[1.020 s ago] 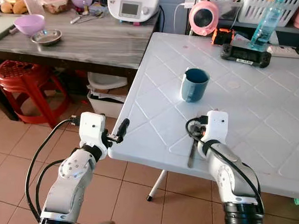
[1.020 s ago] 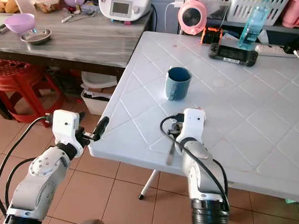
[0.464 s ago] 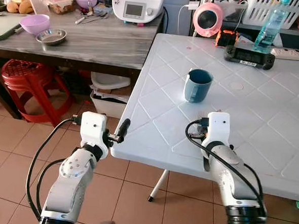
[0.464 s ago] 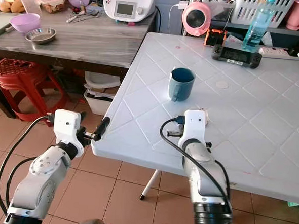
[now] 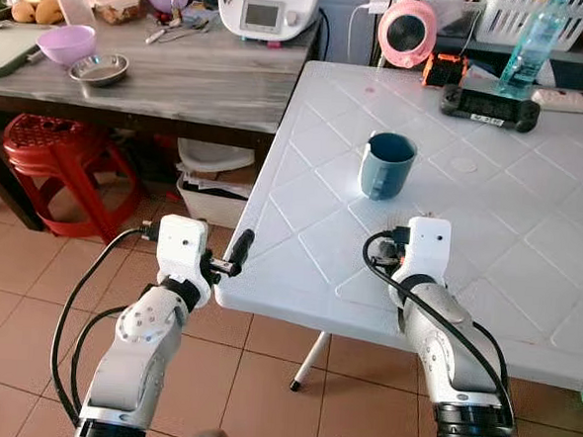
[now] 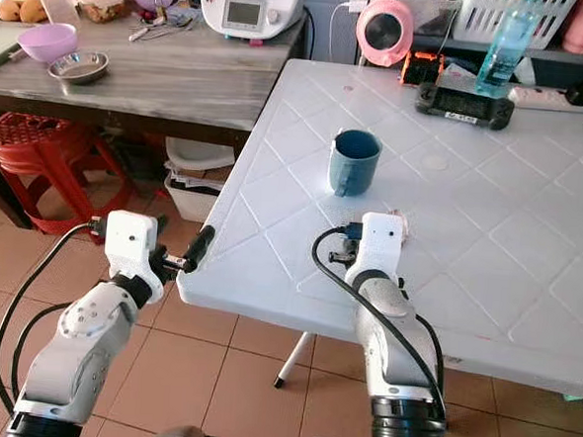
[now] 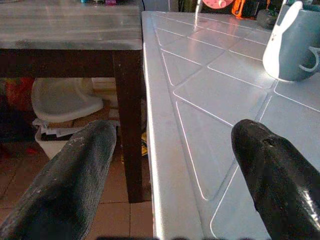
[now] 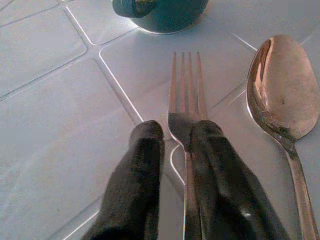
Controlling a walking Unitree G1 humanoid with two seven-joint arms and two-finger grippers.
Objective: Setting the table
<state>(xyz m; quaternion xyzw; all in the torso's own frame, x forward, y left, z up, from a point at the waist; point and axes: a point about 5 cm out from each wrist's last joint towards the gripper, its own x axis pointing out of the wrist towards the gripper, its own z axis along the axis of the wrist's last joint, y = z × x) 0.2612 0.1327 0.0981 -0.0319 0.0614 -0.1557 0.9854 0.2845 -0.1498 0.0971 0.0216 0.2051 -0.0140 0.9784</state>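
A steel fork (image 8: 186,107) and spoon (image 8: 283,95) lie side by side near a blue mug (image 5: 386,166).

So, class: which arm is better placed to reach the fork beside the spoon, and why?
Right. Its end effector is over the white table near the blue mug, fingers parted over the fork beside the spoon. The left end effector is open at the table's edge.

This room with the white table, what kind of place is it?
Probably a home kitchen: a white plastic table with a blue mug, and a grey wooden counter holding a white kitchen appliance.
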